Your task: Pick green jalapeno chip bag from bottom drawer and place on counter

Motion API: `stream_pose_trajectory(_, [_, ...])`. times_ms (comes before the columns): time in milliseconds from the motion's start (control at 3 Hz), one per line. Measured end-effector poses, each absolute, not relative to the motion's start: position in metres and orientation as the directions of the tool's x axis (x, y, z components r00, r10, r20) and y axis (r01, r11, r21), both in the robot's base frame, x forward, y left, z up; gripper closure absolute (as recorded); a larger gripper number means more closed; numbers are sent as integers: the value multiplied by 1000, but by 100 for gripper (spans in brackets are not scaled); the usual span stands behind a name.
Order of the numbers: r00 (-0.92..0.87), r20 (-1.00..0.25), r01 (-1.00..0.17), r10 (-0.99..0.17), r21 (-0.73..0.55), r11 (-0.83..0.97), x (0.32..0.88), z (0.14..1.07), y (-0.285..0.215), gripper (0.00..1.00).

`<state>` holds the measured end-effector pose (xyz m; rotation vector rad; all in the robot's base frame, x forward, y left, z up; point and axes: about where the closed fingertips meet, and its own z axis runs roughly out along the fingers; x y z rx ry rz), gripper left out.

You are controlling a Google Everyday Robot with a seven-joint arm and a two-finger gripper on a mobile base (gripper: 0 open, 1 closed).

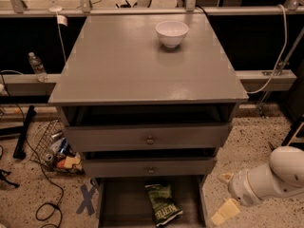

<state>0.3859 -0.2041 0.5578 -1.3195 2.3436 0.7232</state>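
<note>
The green jalapeno chip bag [163,204] lies flat on the floor of the open bottom drawer [123,201], right of its middle, with white lettering facing up. The counter [137,65] above is the grey top of the cabinet. My gripper [225,195] hangs low at the right of the cabinet, just outside the bottom drawer's right wall and right of the bag. Its cream fingers [227,212] stand apart, open and empty. The white arm reaches in from the right edge.
A white bowl [172,33] stands at the back of the counter. The two upper drawers [149,139] with round knobs are pulled slightly out above the bottom drawer. A wire basket of clutter [57,148], cables and a blue tape X [86,199] lie on the floor at left.
</note>
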Motion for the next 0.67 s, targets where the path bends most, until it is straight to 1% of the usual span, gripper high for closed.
stream_pose_trajectory(333, [-575, -534, -818, -620, 358, 450, 373, 493, -211, 0])
stream_pose_trajectory(667, [-627, -574, -779, -528, 442, 444, 368, 416, -219, 0])
